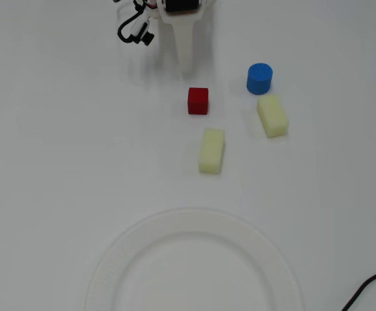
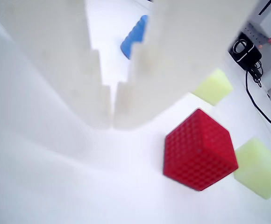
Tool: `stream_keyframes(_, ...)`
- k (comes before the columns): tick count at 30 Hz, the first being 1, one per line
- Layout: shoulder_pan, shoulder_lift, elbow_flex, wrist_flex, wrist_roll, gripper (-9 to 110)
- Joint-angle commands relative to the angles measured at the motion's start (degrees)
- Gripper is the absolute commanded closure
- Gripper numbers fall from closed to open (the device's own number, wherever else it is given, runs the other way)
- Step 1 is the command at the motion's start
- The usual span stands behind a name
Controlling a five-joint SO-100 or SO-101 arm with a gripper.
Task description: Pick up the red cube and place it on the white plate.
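The red cube (image 1: 198, 100) sits on the white table, a little below and right of my gripper's tip in the overhead view. In the wrist view the red cube (image 2: 198, 150) lies just right of and past my fingertips. My gripper (image 1: 186, 67) is shut and empty; in the wrist view its two white fingers meet at the tips (image 2: 112, 122) with nothing between them. The white plate (image 1: 120, 256) lies at the bottom of the overhead view, well away from the cube. It does not show in the wrist view.
A blue cylinder (image 1: 259, 78) stands right of the cube, with one pale yellow block (image 1: 272, 115) below it and another (image 1: 212, 150) below the cube. A black cable (image 1: 369, 285) enters at bottom right. In the wrist view, cylinder (image 2: 134, 36) and both yellow blocks (image 2: 213, 87) (image 2: 260, 166) show.
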Motion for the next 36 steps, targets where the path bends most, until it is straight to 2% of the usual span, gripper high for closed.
stream_keyframes(1, 2.02, 0.53, 0.62, -2.72, 1.93, 102)
stream_keyframes(6, 2.72, -0.97, -6.94, -5.1, 4.75, 102)
stream_keyframes(11, 2.72, -29.97, -29.09, -2.2, 8.88, 102)
stream_keyframes(15, 0.79, -39.11, -39.55, -0.44, 4.83, 101)
stream_keyframes(19, -3.87, -47.72, -47.55, 2.29, 6.15, 94)
stream_keyframes(22, -5.89, -55.63, -53.26, 4.31, 6.59, 76)
stream_keyframes(25, -6.06, -59.68, -56.07, 4.31, 8.17, 66)
stream_keyframes(27, -6.86, -61.7, -56.6, 4.31, 8.61, 63)
stream_keyframes(36, -8.09, -66.62, -48.78, -2.81, 8.09, 65)
